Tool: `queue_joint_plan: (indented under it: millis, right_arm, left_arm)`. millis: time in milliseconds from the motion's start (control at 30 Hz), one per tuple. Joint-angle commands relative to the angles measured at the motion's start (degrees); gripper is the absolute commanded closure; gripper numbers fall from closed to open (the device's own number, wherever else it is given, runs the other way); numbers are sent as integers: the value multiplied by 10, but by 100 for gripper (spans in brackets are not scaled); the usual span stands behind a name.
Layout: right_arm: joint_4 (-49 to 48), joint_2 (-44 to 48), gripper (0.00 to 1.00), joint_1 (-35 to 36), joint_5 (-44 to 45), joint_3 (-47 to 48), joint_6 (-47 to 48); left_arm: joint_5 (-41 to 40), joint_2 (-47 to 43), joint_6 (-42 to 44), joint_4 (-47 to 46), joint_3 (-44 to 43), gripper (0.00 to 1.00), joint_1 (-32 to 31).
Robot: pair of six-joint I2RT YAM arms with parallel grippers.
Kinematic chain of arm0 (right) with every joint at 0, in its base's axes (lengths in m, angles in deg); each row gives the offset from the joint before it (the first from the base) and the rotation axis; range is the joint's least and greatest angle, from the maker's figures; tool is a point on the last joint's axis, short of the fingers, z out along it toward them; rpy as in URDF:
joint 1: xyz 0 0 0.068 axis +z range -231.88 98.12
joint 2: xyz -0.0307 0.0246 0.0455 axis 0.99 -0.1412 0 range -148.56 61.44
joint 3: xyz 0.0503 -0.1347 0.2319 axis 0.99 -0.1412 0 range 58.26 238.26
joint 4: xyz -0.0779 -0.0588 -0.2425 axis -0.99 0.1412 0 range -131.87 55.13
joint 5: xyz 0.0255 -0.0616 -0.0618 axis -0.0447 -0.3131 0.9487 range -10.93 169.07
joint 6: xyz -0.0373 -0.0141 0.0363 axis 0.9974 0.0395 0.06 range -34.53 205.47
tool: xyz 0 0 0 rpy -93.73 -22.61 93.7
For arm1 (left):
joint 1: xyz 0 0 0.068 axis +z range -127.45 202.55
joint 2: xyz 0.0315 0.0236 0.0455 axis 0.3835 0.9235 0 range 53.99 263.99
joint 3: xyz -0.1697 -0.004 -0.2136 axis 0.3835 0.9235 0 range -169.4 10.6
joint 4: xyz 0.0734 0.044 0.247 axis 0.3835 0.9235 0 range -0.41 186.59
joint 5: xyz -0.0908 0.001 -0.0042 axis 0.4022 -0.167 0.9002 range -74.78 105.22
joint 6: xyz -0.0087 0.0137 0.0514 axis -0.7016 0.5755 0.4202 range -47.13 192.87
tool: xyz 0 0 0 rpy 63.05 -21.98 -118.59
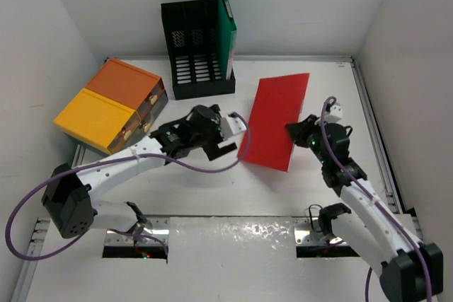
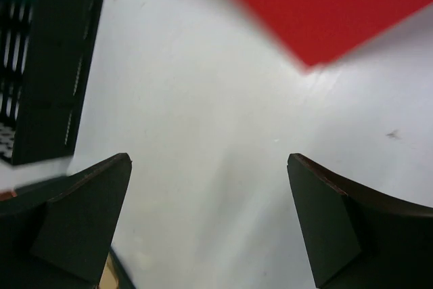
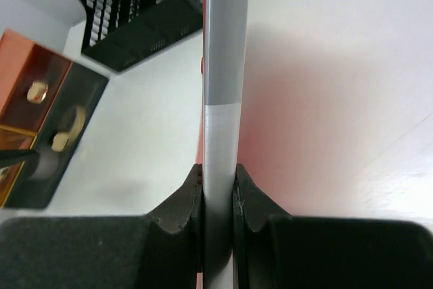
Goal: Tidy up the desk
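Plain white walls (image 1: 297, 5) close in behind and on both sides, softly lit.

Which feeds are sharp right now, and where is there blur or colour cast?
Top external: sharp, evenly lit, soft shadows. Left wrist: blurred, the red folder and black rack smeared. Right wrist: near-field soft; folder throws a pink cast on the desk.

The file rack (image 1: 195, 54) stands at the back of the desk (image 1: 212, 189), a binder (image 1: 228, 33) in its right slot. The drawer box (image 1: 110, 104) sits left of it, the folder (image 1: 276, 122) right.
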Motion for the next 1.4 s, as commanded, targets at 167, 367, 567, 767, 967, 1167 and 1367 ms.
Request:
queue_joint_plan:
  millis: [167, 367, 567, 767, 967, 1167, 1367]
  right_arm:
    - [179, 46, 100, 5, 104, 238, 196]
    - [113, 28, 100, 5, 68, 329, 214]
    - [-10, -40, 100, 7, -12, 406, 173]
    - [-69, -168, 100, 67, -54, 527, 199]
    - [-168, -309, 100, 179, 66, 623, 336]
    - [-229, -516, 100, 189, 138, 759, 398]
    - [-292, -674, 100, 197, 164, 869, 417]
  left_arm:
    - [70, -95, -66, 12, -30, 0, 189]
    - [36, -113, -83, 23, -37, 0, 263]
    - [27, -120, -94, 14, -42, 0, 343]
    - [19, -133, -92, 13, -31, 0, 399]
    - [22, -127, -93, 8, -27, 0, 451]
    - [16, -116, -89, 7, -22, 0, 473]
    - [12, -98, -81, 6, -17, 0, 477]
